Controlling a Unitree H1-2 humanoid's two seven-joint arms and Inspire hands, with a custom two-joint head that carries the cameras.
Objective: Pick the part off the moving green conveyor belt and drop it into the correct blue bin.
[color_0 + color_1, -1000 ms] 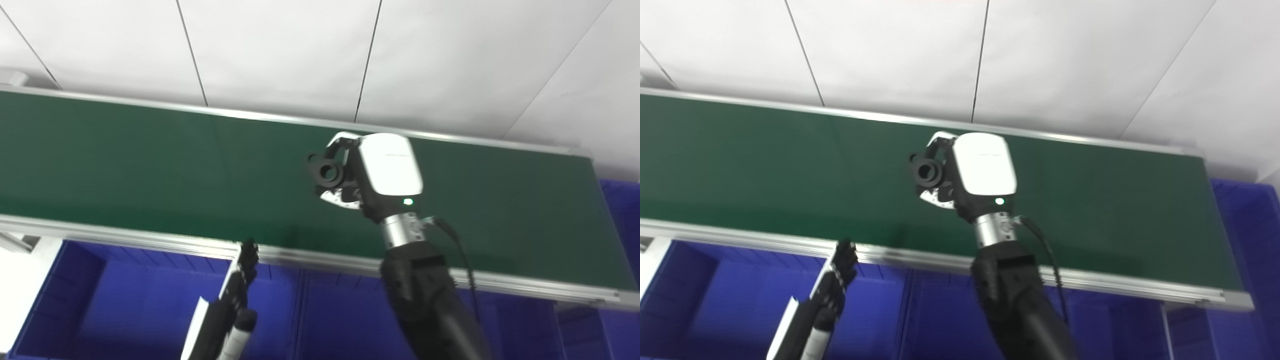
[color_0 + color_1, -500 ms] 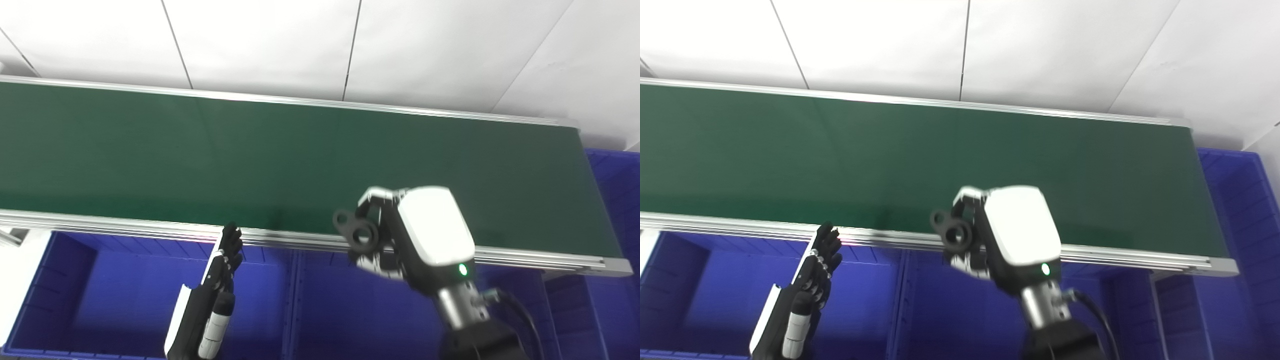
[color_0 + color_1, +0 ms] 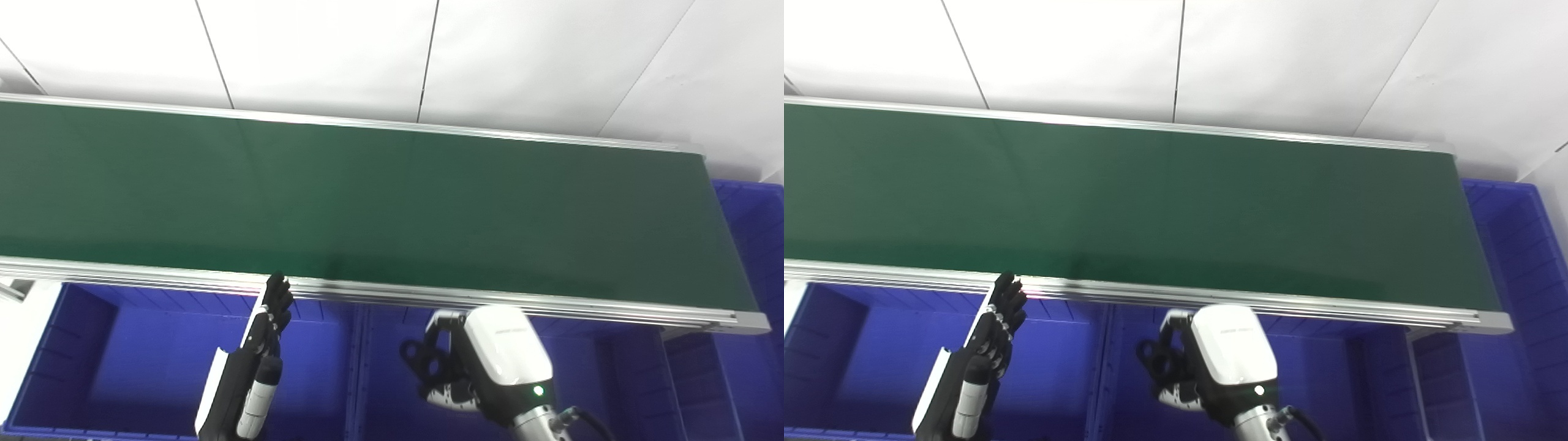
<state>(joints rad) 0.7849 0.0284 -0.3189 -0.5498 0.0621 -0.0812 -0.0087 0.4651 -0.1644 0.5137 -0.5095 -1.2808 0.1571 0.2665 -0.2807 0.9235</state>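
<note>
Left eye view. Green conveyor belt (image 3: 367, 196) runs left to right across the frame, bare of parts along its visible length; silver rail on its near edge. Below the rail, a row of blue bins: a left bin (image 3: 141, 367), a middle bin (image 3: 380, 367), and the corner of another at far right (image 3: 750, 208). Right hand (image 3: 484, 367) hangs over the middle bin, just near of the rail, fingers clenched around the black part (image 3: 425, 361). Part looks like a small ring-shaped fitting with round holes; exact form hard to read against the dark fingers. It is clear of the belt and above the bin's open top, not resting on anything. Left hand (image 3: 257, 361) stands upright over the right part of the left bin, fingers straight and apart, holding nothing.

Right eye view. Same layout, offset slightly. Right hand (image 3: 1213, 361) with the part (image 3: 1157, 361) at its left side, over the middle bin (image 3: 1127, 367). Left hand (image 3: 980, 361) released, fingertips reaching up near the rail. Belt (image 3: 1127, 202) carries nothing here either.

Step in hand, as judged: pick is done, transport nearly done; the drop remains. Next move calls for opening the right-hand fingers while the part sits well inside the bin walls, away from the divider on its left. Whether this bin is the correct one cannot be told; bin contents are not visible.
</note>
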